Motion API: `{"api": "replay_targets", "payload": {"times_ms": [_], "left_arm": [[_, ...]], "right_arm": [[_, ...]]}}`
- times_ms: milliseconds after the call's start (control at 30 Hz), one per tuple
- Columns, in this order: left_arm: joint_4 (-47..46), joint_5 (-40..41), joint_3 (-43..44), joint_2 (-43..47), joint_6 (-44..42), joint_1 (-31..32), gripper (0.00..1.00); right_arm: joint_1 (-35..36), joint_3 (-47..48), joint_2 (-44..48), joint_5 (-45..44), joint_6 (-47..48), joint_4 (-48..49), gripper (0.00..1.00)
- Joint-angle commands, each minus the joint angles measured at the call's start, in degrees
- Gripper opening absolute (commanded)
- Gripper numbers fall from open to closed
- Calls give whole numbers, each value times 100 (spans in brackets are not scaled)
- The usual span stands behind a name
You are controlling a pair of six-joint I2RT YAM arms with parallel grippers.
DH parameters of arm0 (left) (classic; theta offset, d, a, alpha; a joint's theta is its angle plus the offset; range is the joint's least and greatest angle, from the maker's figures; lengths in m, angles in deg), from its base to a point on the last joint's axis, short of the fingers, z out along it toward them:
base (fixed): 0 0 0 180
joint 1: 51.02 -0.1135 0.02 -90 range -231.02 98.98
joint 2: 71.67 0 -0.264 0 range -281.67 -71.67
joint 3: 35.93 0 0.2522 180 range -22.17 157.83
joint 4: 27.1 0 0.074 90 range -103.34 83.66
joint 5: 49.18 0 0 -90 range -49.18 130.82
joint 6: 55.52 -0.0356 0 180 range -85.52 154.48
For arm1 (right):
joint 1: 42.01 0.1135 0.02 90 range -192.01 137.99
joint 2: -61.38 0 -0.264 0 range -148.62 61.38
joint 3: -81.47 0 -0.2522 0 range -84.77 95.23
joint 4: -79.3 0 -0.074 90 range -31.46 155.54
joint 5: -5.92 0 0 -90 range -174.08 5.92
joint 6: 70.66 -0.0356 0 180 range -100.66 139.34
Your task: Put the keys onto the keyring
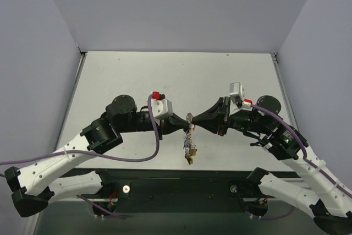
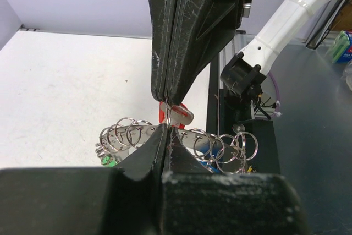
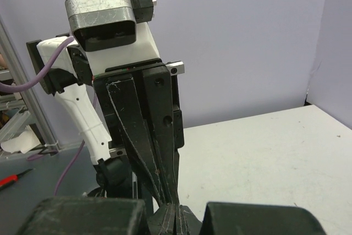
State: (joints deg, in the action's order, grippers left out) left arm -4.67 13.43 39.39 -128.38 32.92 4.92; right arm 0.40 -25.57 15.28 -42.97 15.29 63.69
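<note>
Mid-frame, the left gripper [image 1: 185,118] and right gripper [image 1: 194,118] are met tip to tip, both pinched tight, the keyring [image 1: 188,134] is hung just beneath, a red key [image 2: 177,116] is seen at the tips: threading is judged under way, and a fine slide onto the hoop is called for.

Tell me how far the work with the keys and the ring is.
Done, it seems: a blue key and a green key hang among the loops of the ring, which hangs in the air. In hand: the left gripper and right gripper, both shut, meet tip to tip at a red key on top of the ring. Remaining: threading that red key; whether it is on already is hidden.
</note>
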Motion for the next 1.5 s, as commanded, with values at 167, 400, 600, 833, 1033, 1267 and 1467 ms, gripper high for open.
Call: {"api": "replay_targets", "payload": {"times_ms": [167,400,600,833,1033,1267,1467], "left_arm": [[-681,94,-135,362,68,-4,0],[-1077,94,-302,573,95,-4,0],[-1306,94,-373,661,121,-4,0],[-1727,120,-505,749,305,-5,0],[-2053,243,-715,1021,358,-13,0],[-2158,218,-786,1179,437,-31,0],[-2167,244,-795,1206,438,-66,0]], "right_arm": [[-5,-75,111,-313,-192,633,0],[-14,-110,76,-463,-262,668,0],[-31,-146,76,-507,-315,677,0],[-40,-207,67,-428,-324,703,0],[-58,-260,5,-349,-350,677,0],[-93,-339,-47,-322,-359,615,1],[-110,-418,31,-270,-316,545,13]]}}
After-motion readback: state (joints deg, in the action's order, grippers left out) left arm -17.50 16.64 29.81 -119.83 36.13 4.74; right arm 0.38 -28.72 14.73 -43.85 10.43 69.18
